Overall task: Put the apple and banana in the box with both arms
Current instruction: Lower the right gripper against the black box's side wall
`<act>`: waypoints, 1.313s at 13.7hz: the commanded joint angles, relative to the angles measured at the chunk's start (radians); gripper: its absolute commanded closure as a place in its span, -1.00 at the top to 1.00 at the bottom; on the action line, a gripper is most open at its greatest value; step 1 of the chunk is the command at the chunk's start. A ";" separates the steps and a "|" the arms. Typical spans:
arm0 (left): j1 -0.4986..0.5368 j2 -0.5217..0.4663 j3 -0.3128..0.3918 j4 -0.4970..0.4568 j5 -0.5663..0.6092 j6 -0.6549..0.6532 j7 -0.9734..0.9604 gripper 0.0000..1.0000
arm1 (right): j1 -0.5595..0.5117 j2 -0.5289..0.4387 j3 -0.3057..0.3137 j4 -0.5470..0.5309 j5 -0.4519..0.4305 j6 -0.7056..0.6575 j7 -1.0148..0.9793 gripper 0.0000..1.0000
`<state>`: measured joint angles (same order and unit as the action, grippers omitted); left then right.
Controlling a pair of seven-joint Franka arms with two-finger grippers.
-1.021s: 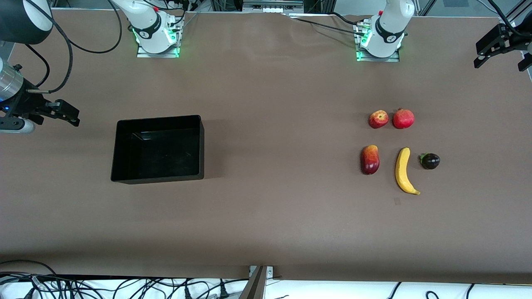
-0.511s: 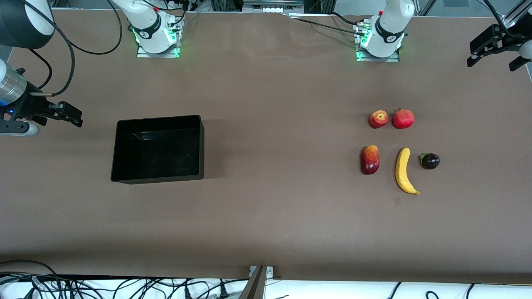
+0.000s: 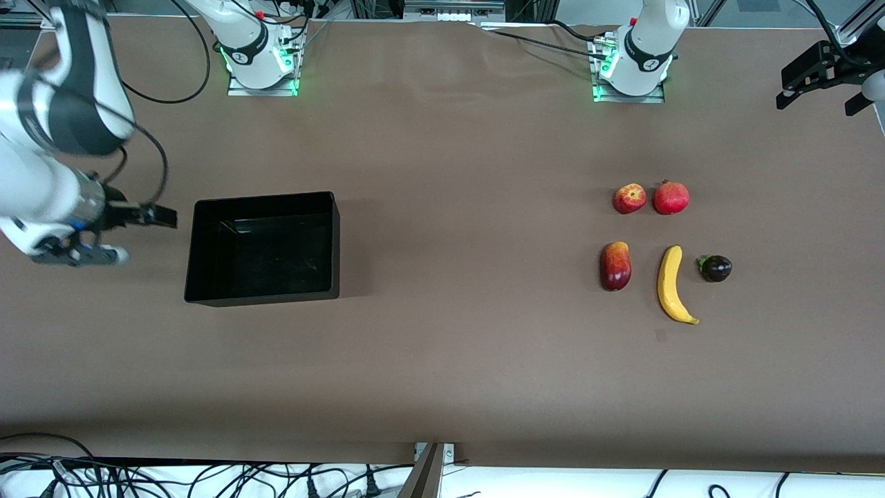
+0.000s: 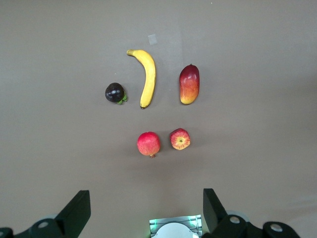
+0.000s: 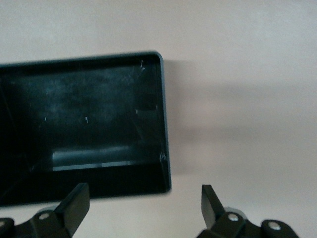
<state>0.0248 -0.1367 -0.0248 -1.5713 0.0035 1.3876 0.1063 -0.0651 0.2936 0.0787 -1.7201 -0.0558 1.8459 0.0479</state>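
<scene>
The apple [image 3: 629, 198], red with yellow streaks, lies toward the left arm's end of the table; it also shows in the left wrist view [image 4: 180, 139]. The yellow banana [image 3: 672, 285] lies nearer the front camera than the apple, and the left wrist view shows it too [image 4: 146, 77]. The black box [image 3: 263, 299] stands empty toward the right arm's end, and its rim shows in the right wrist view [image 5: 166, 139]. My right gripper [image 3: 157, 216] is open and empty over the table just beside the box [image 5: 143, 208]. My left gripper [image 3: 821, 97] is open and empty, high over the table's edge, well apart from the fruits [image 4: 146, 213].
A uniformly red round fruit with a crown tip [image 3: 671, 198] lies beside the apple. A red-yellow mango [image 3: 615, 265] and a small dark purple fruit [image 3: 715, 268] lie on either side of the banana. The arm bases [image 3: 259, 59] [image 3: 632, 69] stand along the table's back edge.
My right gripper has swung toward the box and now hangs close beside it. My left gripper shifted slightly at first, then held still. The fruits and the box have not moved.
</scene>
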 commanded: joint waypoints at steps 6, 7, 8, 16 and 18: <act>0.006 0.006 0.000 0.011 -0.017 -0.016 -0.002 1.00 | -0.010 0.078 -0.019 -0.170 0.022 0.223 -0.010 1.00; 0.006 0.006 0.000 0.011 -0.017 -0.015 -0.002 1.00 | -0.010 0.084 -0.019 -0.191 0.024 0.240 -0.008 0.96; 0.006 0.006 0.000 0.013 -0.017 -0.012 -0.002 1.00 | -0.012 0.088 -0.019 -0.222 0.024 0.281 -0.008 0.88; 0.006 0.009 0.000 0.013 -0.014 -0.009 -0.002 1.00 | -0.010 0.113 -0.040 -0.280 0.019 0.357 -0.007 -1.00; 0.006 0.009 0.000 0.013 -0.014 -0.009 -0.002 1.00 | -0.007 0.104 -0.036 -0.268 0.021 0.342 -0.011 -1.00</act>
<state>0.0251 -0.1346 -0.0248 -1.5716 0.0033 1.3874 0.1059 -0.0697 0.4079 0.0355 -1.9944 -0.0420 2.1936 0.0386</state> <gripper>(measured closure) 0.000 0.947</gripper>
